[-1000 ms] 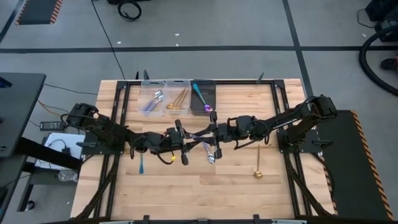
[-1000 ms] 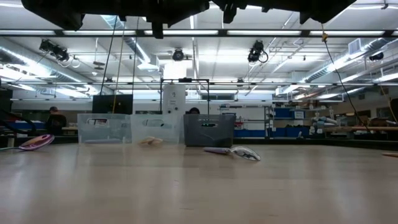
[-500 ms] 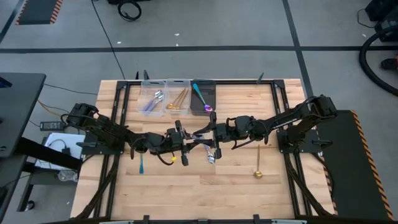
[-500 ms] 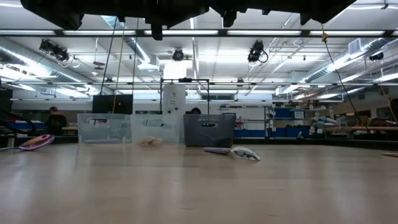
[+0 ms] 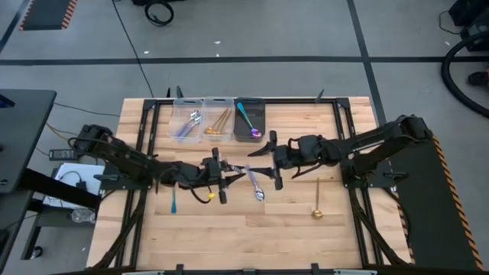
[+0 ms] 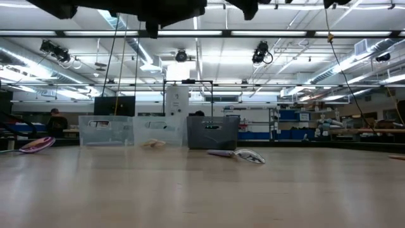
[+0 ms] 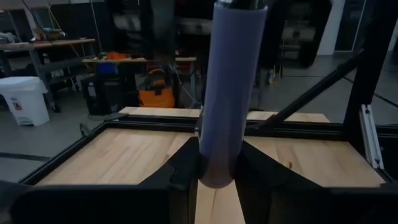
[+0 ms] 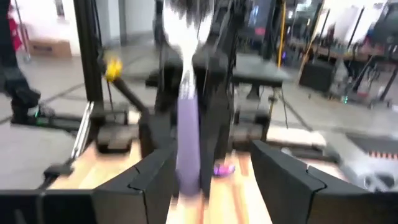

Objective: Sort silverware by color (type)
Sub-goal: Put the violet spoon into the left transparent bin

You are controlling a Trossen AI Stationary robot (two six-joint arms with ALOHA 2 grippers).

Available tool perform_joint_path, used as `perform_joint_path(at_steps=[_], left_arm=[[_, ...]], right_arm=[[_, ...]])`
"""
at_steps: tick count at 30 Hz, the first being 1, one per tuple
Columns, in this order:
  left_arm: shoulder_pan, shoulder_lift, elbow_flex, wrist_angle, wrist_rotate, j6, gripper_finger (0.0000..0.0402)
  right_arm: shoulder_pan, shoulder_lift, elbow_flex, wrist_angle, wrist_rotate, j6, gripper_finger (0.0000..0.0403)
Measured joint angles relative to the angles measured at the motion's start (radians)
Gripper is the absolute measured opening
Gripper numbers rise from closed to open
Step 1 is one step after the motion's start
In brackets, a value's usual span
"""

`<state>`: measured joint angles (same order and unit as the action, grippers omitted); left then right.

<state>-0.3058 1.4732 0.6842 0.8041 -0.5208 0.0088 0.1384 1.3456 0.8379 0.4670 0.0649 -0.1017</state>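
My left gripper [image 5: 225, 173] hovers over the table's middle, shut on a silver spoon with a lilac handle [image 7: 227, 93]. That spoon [image 8: 186, 134] sticks out toward my right gripper [image 5: 264, 159], which stands open just to its right, one finger on either side [image 8: 211, 183], touching nothing. A second lilac-handled spoon [image 5: 257, 188] lies flat on the table below them. A teal spoon [image 5: 173, 200] lies at the left and a gold spoon [image 5: 316, 202] at the right. My left gripper pinches the lilac handle near its free end [image 7: 216, 163] between its two fingers [image 7: 185, 175]. The fingers come level from the table's left. The spoon runs on ahead of them, bowl end toward the right arm, lifted clear of the table.
Three bins stand in a row at the far edge: a clear one with lilac spoons [image 5: 186, 122], a clear one with gold spoons [image 5: 218, 121], and a dark one with a teal-and-purple spoon [image 5: 249, 121]. Black frame rails run along the table's sides. Bare wood lies at the near edge.
My right gripper has opened, let go of the lilac-handled spoon and drawn back toward the table's right edge. My left gripper keeps the spoon and has shifted slightly left. The spoons on the table have stayed put.
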Motion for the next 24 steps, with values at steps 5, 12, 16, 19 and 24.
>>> perform_joint_path(at_steps=[5, 12, 16, 19, 24], left_arm=[[0.002, -0.122, 0.0, -0.186, -0.004, -0.034, 0.0084], [0.033, -0.254, 0.0, -0.521, -0.039, -0.132, 0.0084], [0.065, -0.292, 0.0, -0.658, -0.07, -0.162, 0.0086], [0.105, -0.311, 0.0, -0.739, -0.077, -0.18, 0.0087], [0.199, -0.327, 0.0, -0.884, -0.083, -0.221, 0.0088]], right_arm=[[0.015, -0.021, -0.005, -0.132, 0.05, 0.054, 0.0216], [0.045, 0.008, -0.11, -0.103, 0.101, 0.155, 0.0216], [0.068, 0.034, -0.16, -0.071, 0.16, 0.204, 0.0216], [0.088, 0.071, -0.185, -0.029, 0.179, 0.222, 0.0216], [0.115, 0.142, -0.187, 0.007, 0.2, 0.242, 0.0216]])
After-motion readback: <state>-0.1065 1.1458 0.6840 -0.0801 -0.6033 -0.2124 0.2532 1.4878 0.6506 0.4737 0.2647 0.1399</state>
